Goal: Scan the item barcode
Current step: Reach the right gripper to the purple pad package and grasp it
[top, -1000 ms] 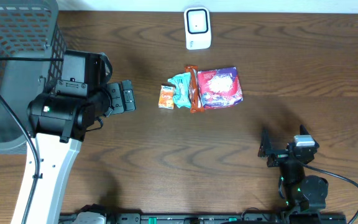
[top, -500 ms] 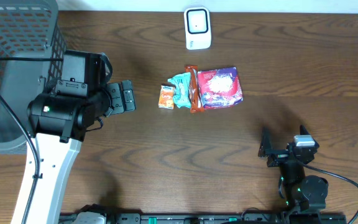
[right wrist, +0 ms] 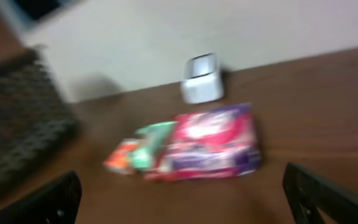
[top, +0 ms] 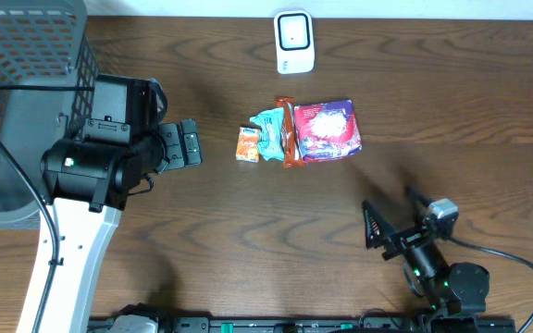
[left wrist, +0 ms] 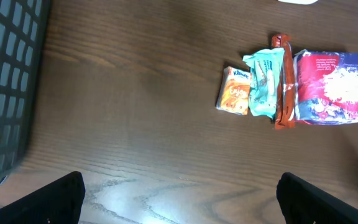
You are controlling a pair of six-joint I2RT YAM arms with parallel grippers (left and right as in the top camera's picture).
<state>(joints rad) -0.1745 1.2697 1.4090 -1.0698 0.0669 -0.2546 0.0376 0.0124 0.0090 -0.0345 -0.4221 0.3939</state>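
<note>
Both the left gripper (top: pixel 192 144) and the right gripper (top: pixel 391 217) hang wide open and empty over a dark wooden table (top: pixel 248 231) backed by a pale wall (right wrist: pixel 135 31), with a grey basket (top: pixel 26 83) at its far left corner, a white scanner (top: pixel 294 42) at the far edge and, mid-table near it, a glossy purple-and-red snack bag (top: pixel 329 129) lying flat beside a red bar (top: pixel 290 134), a teal packet (top: pixel 270 132) and an orange packet (top: pixel 247 143).

It looks like a mock shop checkout on a dark wooden table (top: pixel 248 240): a grey mesh basket (top: pixel 26 46) far left, a white scanner (top: pixel 294 42) at the far edge, snack packets (top: pixel 327 129) mid-table.
</note>
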